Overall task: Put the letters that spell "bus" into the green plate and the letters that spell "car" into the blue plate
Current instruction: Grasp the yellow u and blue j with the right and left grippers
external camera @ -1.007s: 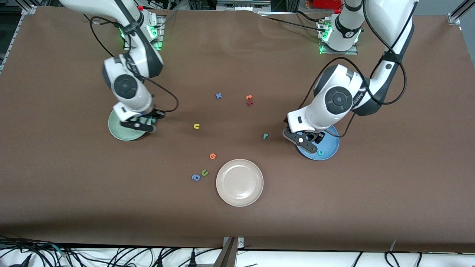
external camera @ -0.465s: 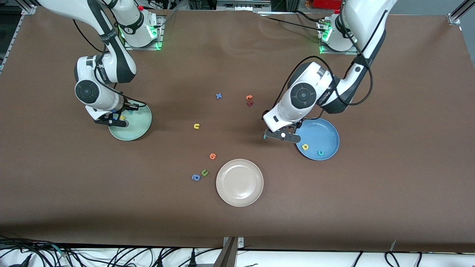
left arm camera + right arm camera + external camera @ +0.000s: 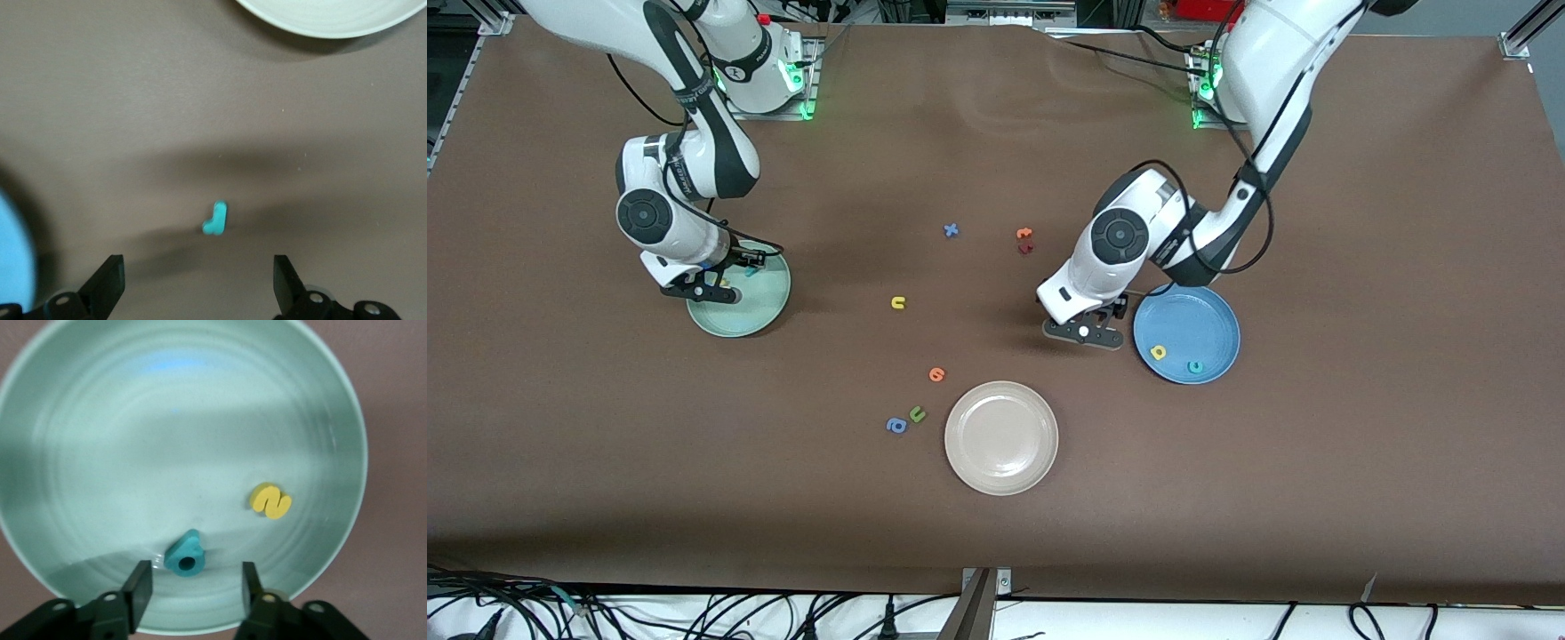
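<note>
The pale green plate [image 3: 760, 302] lies toward the right arm's end of the table. My right gripper [image 3: 193, 587] hovers low over it, open. The teal "b" [image 3: 185, 555] lies flat on the plate just ahead of the fingertips, and the yellow "s" [image 3: 270, 501] lies beside it. The blue plate [image 3: 1214, 316] holds the yellow "a" [image 3: 1158, 352] and the teal "c" [image 3: 1195, 365]. My left gripper [image 3: 1083, 331] hangs open over the table beside the blue plate. The teal "r" [image 3: 215, 220] lies just ahead of its fingers. The yellow "u" [image 3: 898, 303] lies mid-table.
A beige plate [image 3: 1001, 437] sits nearer the front camera. Beside it lie an orange rounded letter [image 3: 936, 374], a green "u" [image 3: 917, 413] and a blue "a" [image 3: 895, 426]. A blue "x" [image 3: 951, 230], an orange "t" [image 3: 1024, 234] and a dark red letter [image 3: 1025, 248] lie farther back.
My right gripper has opened and let the teal "b" go onto the green plate. The left arm has moved off the blue plate to hover over the teal "r".
</note>
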Motion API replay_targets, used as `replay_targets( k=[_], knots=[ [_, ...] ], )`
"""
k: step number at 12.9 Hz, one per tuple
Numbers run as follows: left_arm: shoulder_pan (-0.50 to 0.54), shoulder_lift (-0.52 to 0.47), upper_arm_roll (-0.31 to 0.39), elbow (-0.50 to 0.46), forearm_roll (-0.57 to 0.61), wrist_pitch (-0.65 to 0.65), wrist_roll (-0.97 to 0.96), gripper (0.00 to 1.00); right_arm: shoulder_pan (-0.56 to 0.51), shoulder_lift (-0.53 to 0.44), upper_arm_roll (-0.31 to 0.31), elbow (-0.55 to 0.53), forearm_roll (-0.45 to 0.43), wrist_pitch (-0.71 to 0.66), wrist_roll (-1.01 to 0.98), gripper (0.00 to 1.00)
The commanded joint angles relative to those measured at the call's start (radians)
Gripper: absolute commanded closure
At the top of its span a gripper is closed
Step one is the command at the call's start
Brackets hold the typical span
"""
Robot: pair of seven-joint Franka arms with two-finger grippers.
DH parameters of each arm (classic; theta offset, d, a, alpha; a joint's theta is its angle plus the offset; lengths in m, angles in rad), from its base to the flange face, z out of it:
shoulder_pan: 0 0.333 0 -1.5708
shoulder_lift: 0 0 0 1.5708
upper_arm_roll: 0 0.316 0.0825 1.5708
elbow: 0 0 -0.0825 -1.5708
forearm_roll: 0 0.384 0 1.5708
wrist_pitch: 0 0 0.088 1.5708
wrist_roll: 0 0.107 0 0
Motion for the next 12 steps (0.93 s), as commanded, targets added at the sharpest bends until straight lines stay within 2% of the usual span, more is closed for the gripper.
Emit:
replay_targets(
  k=[1, 2, 3, 4, 5, 7, 9, 10, 12],
  knots=[
    [-0.028, 0.054, 0.009, 0.014, 0.097, 0.043, -0.038, 0.11, 0.007, -0.045, 0.032, 0.033, 0.103, -0.057, 0.030, 0.01],
    [-0.040, 0.069, 0.008, 0.016, 0.124, 0.043, -0.038, 0.16, 0.007, -0.041, 0.070, 0.059, 0.170, -0.068, 0.065, 0.01],
    [-0.043, 0.075, 0.008, 0.019, 0.137, 0.045, -0.038, 0.26, 0.013, -0.037, 0.099, 0.080, 0.221, -0.069, 0.127, 0.01],
    [-0.048, 0.075, 0.008, 0.019, 0.146, 0.043, -0.037, 0.43, 0.020, -0.028, 0.136, 0.106, 0.237, -0.068, 0.215, 0.01],
    [-0.048, 0.077, 0.008, 0.019, 0.167, 0.043, -0.034, 0.48, 0.024, -0.011, 0.180, 0.136, 0.237, -0.065, 0.311, 0.01],
    [-0.045, 0.092, 0.009, 0.028, 0.212, 0.045, -0.029, 0.51, 0.047, 0.043, 0.245, 0.214, 0.234, -0.059, 0.480, 0.01],
    [-0.045, 0.092, 0.012, 0.029, 0.218, 0.046, -0.017, 0.52, 0.110, 0.104, 0.245, 0.292, 0.225, -0.043, 0.499, 0.01],
    [-0.045, 0.097, 0.012, 0.031, 0.218, 0.046, -0.012, 0.58, 0.128, 0.138, 0.245, 0.320, 0.211, -0.014, 0.496, 0.01],
    [-0.046, 0.102, 0.012, 0.036, 0.215, 0.046, -0.011, 0.63, 0.170, 0.214, 0.245, 0.340, 0.106, 0.093, 0.493, 0.01]
  ],
)
